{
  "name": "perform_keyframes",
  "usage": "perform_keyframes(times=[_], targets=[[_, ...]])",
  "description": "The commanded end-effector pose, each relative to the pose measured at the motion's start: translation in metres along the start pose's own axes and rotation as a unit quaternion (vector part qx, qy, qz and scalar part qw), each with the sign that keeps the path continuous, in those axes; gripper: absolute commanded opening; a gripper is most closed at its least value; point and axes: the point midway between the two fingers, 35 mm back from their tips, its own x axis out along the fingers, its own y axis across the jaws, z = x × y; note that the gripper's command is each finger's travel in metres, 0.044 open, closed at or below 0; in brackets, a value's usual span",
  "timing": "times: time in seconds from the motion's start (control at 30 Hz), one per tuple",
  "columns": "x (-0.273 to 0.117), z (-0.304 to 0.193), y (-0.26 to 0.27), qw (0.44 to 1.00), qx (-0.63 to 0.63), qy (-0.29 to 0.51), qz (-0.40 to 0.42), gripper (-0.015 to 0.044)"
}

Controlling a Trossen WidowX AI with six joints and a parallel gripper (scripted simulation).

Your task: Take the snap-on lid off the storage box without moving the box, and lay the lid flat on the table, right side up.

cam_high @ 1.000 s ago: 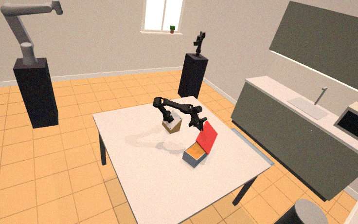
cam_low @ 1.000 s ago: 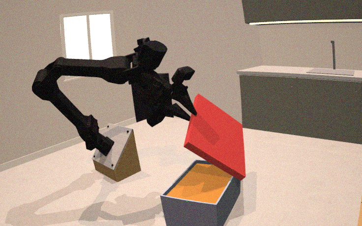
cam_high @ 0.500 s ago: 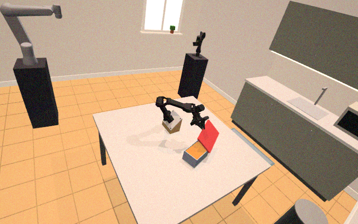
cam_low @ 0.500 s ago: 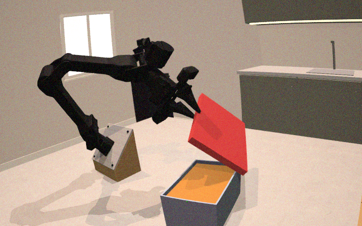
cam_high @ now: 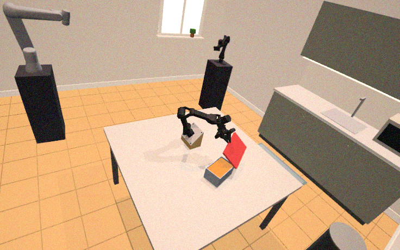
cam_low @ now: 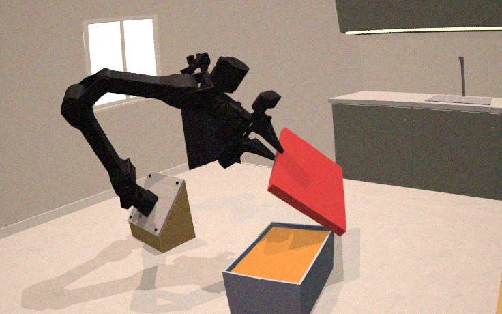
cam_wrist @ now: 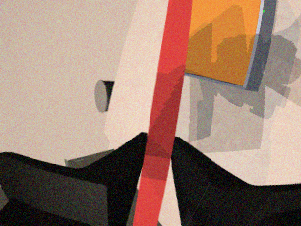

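The red lid [cam_high: 235,150] [cam_low: 310,177] [cam_wrist: 169,93] is off the storage box and steeply tilted, its lower corner near the box's far right rim in the exterior view. Whether that corner touches the rim I cannot tell. My gripper [cam_high: 230,139] [cam_low: 279,155] [cam_wrist: 158,140] is shut on the lid's upper edge, one finger on each side in the wrist view. The blue-grey storage box [cam_high: 211,176] [cam_low: 262,294] [cam_wrist: 268,39] stands upright and open on the table [cam_high: 176,200] [cam_low: 414,266], showing an orange inside.
My arm's wedge-shaped base [cam_high: 197,143] [cam_low: 177,222] stands on the table behind and left of the box. A kitchen counter [cam_high: 312,153] [cam_low: 414,147] runs beyond the table's right side. Other arms stand on black pedestals [cam_high: 41,108] [cam_high: 215,85] away from the table.
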Motion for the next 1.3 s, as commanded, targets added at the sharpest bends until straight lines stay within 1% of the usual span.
perform_keyframes(times=[0.0, 1.27], targets=[[-0.002, -0.01, 0.005, 1.0, 0.004, 0.001, 0.006, 0.0], [-0.005, -0.086, 0.005, 1.0, 0.006, 0.003, 0.007, 0.0]])
